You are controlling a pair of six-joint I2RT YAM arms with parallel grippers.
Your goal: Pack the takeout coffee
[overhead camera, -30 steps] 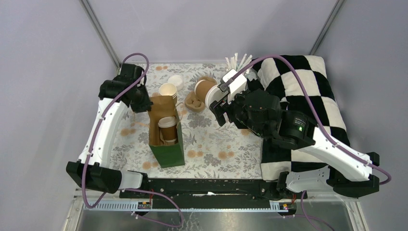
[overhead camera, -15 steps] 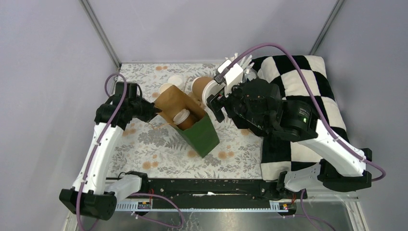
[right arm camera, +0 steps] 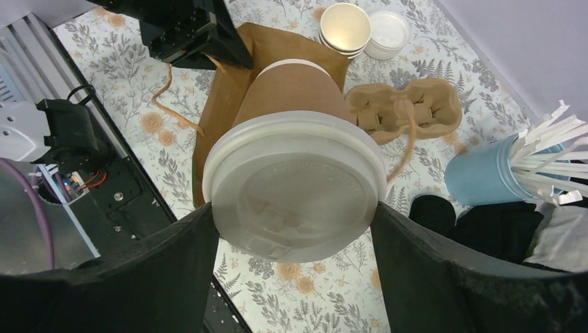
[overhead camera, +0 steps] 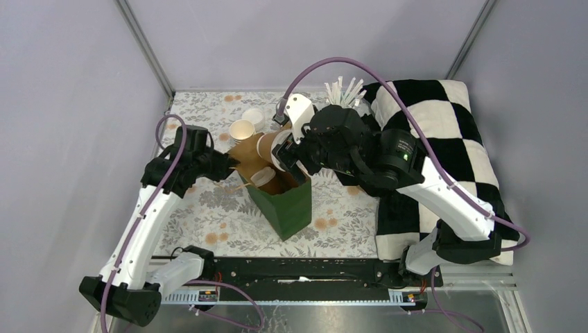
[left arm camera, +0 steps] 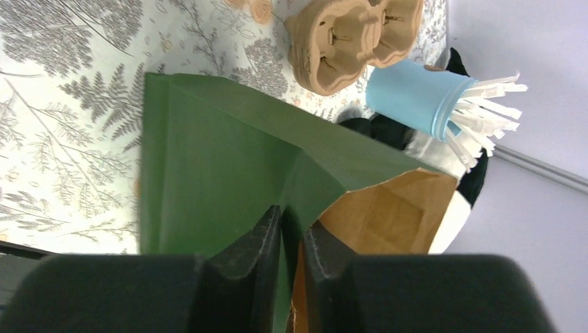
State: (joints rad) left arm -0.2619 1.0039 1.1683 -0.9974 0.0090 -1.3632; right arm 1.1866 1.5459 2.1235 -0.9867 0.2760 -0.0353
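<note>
- A table (overhead camera: 208,208) covered with a floral cloth is enclosed by plain grey walls.
- A green paper bag (overhead camera: 288,205) stands upright on it. In the top view its base is turned to 5 o'clock and its open mouth to 11 o'clock.
- The bag's rim is pinched at the 9 o'clock side of the mouth by the left jaws, which are set narrow.
- One lidded cup (overhead camera: 262,177) is already lodged inside the bag.
- The second lidded cup (overhead camera: 270,146) is clamped across its lid end by the right jaws, which are spread wide around it.
- This cup is laid on its side, its axis running from 10 to 4 o'clock with the base leading.
- The free space in the mouth is judged to lie at about 7 o'clock from the held cup, so only the right arm is placed to deliver it.
</note>
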